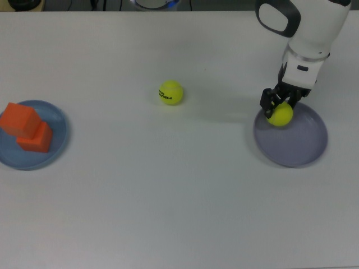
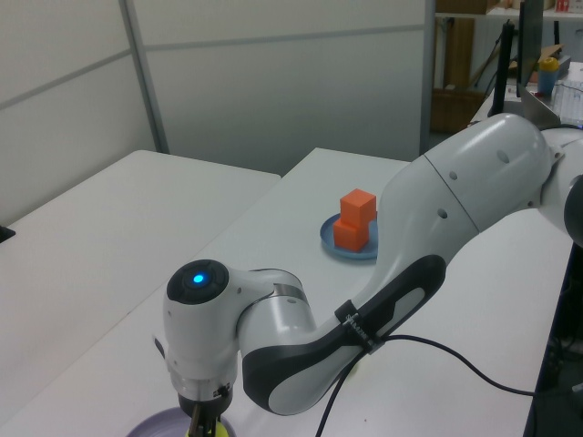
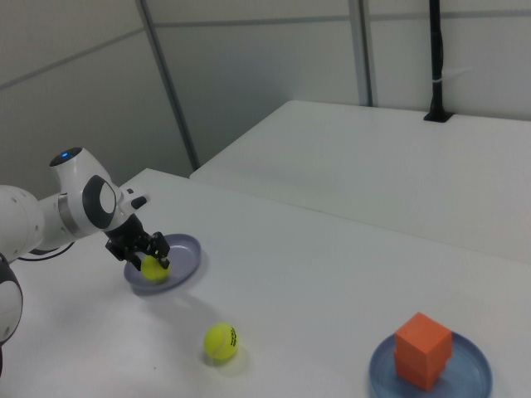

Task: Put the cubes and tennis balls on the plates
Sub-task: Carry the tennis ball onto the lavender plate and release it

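Observation:
My gripper (image 1: 279,110) (image 3: 150,262) is opening around a yellow-green tennis ball (image 1: 280,115) (image 3: 153,269) on the lavender plate (image 1: 297,140) (image 3: 178,259) near its left rim in the top view. A second tennis ball (image 1: 170,92) (image 3: 221,341) with black lettering lies on the table. Two orange-red cubes (image 1: 25,128) (image 2: 357,219) (image 3: 422,350) are stacked on the light blue plate (image 1: 56,147) (image 2: 333,248) (image 3: 467,369) at the top view's left. In the left view the arm hides the loose ball, and only the lavender plate's edge (image 2: 155,423) shows.
The white table (image 1: 168,196) carries nothing else. A second white table (image 3: 373,157) stands behind in the right view. My arm's white body (image 2: 364,300) fills the lower part of the left view, with a black cable trailing from it.

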